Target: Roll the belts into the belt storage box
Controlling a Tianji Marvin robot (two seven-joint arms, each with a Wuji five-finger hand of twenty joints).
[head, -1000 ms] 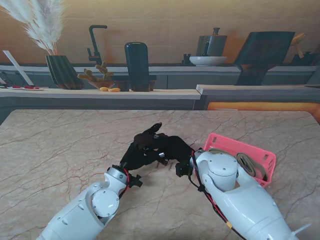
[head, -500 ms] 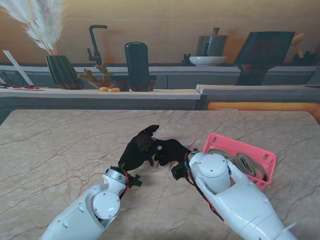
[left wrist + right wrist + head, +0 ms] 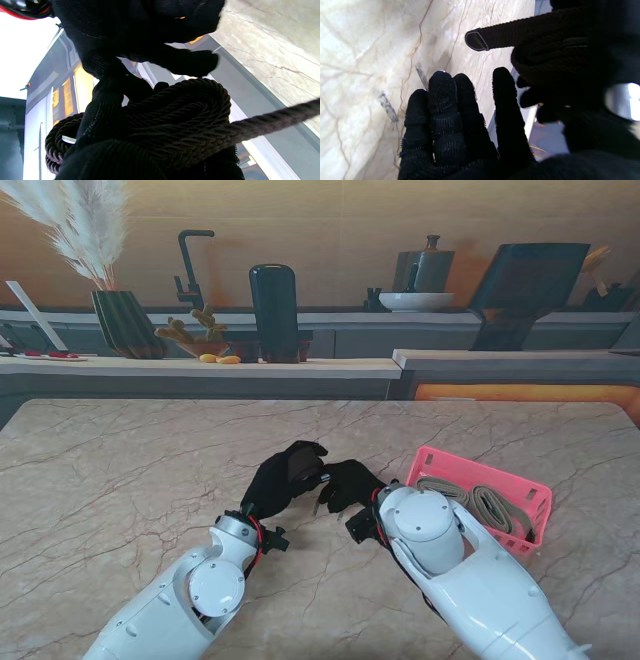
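A dark brown braided belt (image 3: 300,464) is held above the table's middle, coiled into a roll (image 3: 180,110) inside my left hand (image 3: 283,483), which is closing on it. One strand (image 3: 275,120) leaves the roll sideways. My right hand (image 3: 348,480) is right beside the left, fingers (image 3: 445,112) straight and apart, not wrapped on anything; the belt's stitched tail end (image 3: 490,38) sticks out past them. The pink belt storage box (image 3: 470,469) stands to the right, against my right forearm, with two grey-tan rolled belts (image 3: 492,506) in it.
The marble table's far edge (image 3: 320,402) meets a counter with a vase of pampas grass (image 3: 120,320), a dark canister (image 3: 273,310) and a bowl (image 3: 415,300).
My left hand's raised fingers have curled down over the belt roll. Both hands have sunk slightly, and the right arm has shifted left.
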